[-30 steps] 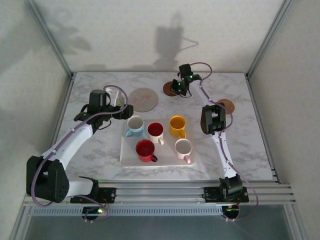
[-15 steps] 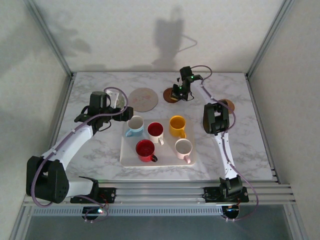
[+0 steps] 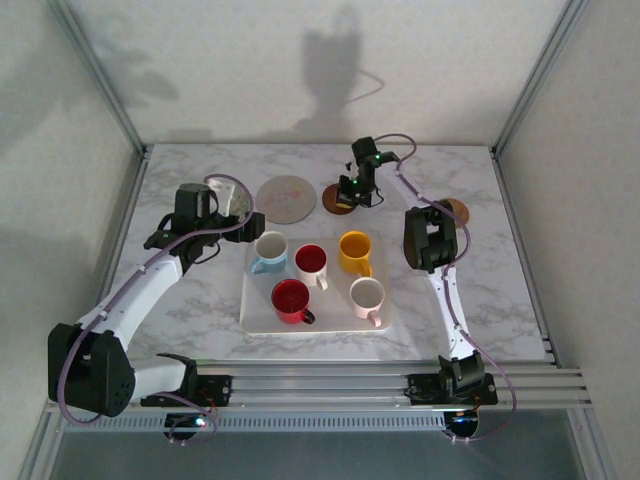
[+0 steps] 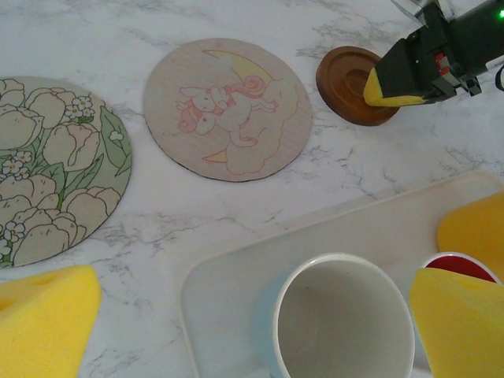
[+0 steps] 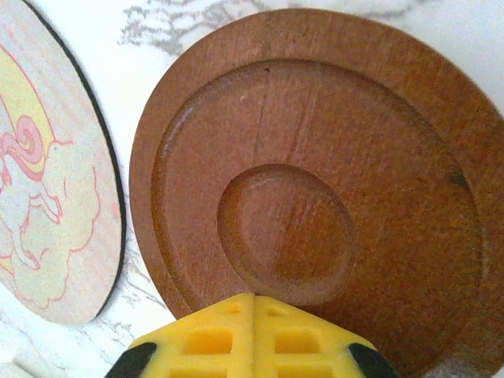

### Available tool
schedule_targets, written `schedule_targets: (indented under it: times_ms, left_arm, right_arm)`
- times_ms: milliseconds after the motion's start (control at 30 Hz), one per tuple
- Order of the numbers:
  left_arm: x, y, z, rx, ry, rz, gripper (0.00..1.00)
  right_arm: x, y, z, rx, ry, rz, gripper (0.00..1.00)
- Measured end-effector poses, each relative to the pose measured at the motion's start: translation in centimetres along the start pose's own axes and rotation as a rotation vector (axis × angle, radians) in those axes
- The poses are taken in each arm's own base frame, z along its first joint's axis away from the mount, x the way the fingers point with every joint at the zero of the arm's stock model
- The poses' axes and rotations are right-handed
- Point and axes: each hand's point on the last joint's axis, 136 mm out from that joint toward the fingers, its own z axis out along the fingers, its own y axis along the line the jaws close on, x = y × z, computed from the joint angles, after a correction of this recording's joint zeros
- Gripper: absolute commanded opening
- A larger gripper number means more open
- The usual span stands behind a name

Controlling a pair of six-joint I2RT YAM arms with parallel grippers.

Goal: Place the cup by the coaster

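Note:
A light blue cup (image 4: 342, 323) stands in the far left corner of the white tray (image 4: 378, 220), also seen from above as the cup (image 3: 268, 250). My left gripper (image 4: 252, 315) is open, and its yellow pads (image 4: 47, 315) sit wide on either side of the cup without touching it; from above the left gripper (image 3: 248, 220) hangs over the tray's corner. A brown wooden coaster (image 5: 315, 181) lies beyond the tray. My right gripper (image 5: 253, 315) is shut, its joined tips over the coaster's near rim; from above the right gripper (image 3: 350, 192) sits at the coaster (image 3: 336, 203).
A pink unicorn coaster (image 4: 228, 110) lies left of the brown one, and a floral coaster (image 4: 47, 169) further left. The tray also holds a red-lined cup (image 3: 311, 262), a yellow cup (image 3: 354, 250), a red cup (image 3: 291, 300) and a white cup (image 3: 367, 296). Another brown coaster (image 3: 457, 209) lies right.
My right gripper has moved towards the tray, and the brown coaster beneath its tips has shifted the same way. The left arm has barely moved.

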Motion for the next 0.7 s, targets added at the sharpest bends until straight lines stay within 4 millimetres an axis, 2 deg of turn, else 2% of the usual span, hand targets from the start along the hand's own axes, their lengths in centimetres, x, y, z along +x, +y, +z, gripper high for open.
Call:
schedule_targets:
  times_ms: [367,700]
  left_arm:
    - [-0.2,0.2,-0.2,-0.013,-0.007,0.001,1.00]
    - [-0.5,0.0,-1.1,-0.012,-0.027,0.006,1.00]
  right_arm:
    - [1.5,-0.1,-0.2,0.011,0.027,0.004,0.00]
    - [2.0,0.0,-0.3,0.017,0.036,0.004,0.00]
